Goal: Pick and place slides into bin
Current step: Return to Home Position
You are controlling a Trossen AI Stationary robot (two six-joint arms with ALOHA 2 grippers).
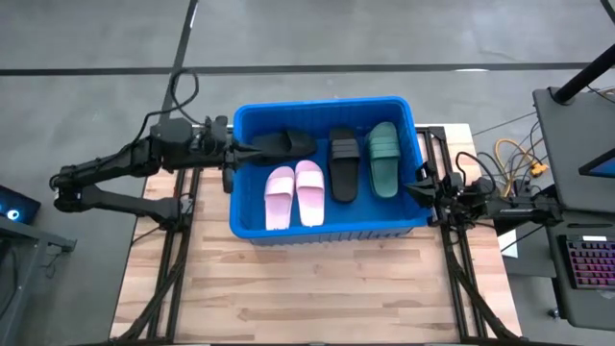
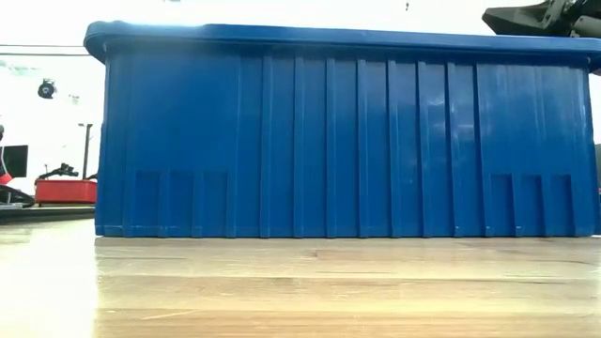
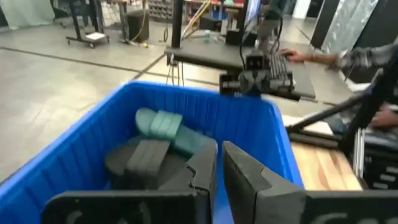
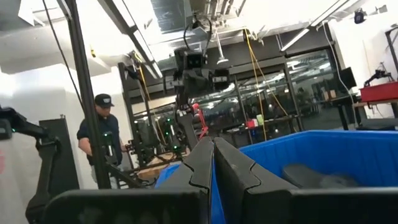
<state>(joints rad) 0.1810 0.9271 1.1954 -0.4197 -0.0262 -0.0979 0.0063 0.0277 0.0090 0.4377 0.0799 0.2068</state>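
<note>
The left gripper (image 1: 242, 152) is hanging just inside one short rim of the blue bin (image 1: 327, 104), its fingers (image 3: 200, 167) standing a narrow gap apart and holding nothing. A black slide (image 1: 286, 143) is lying directly ahead of its tips. Beyond that slide, a pale pink pair (image 1: 295, 194), a second black slide (image 1: 344, 163) and a green slide (image 1: 384, 157) are lying side by side on the bin floor.

The right gripper (image 1: 419, 185) is waiting at the opposite short rim, its fingers (image 4: 198, 163) pressed together on nothing. The green slide is lying nearest it.

The bin is sitting on the wooden table (image 1: 307, 288), and yellow cables (image 1: 519, 154) are trailing behind the right arm.

In the low view the bin's ribbed wall (image 2: 329, 141) is blocking everything inside. Only the right gripper's tip (image 2: 493, 16) is showing above the rim.

The left wrist view is looking along the bin (image 3: 81, 137), with the green slide (image 3: 163, 127) and a black slide (image 3: 140, 158) ahead. A blurred sleeve (image 3: 367, 55) is showing beyond the far rim.

The right wrist view is showing the bin wall (image 4: 348, 146), a dark slide (image 4: 311, 174) within, and a person in a cap (image 4: 99, 140) standing in the room behind.
</note>
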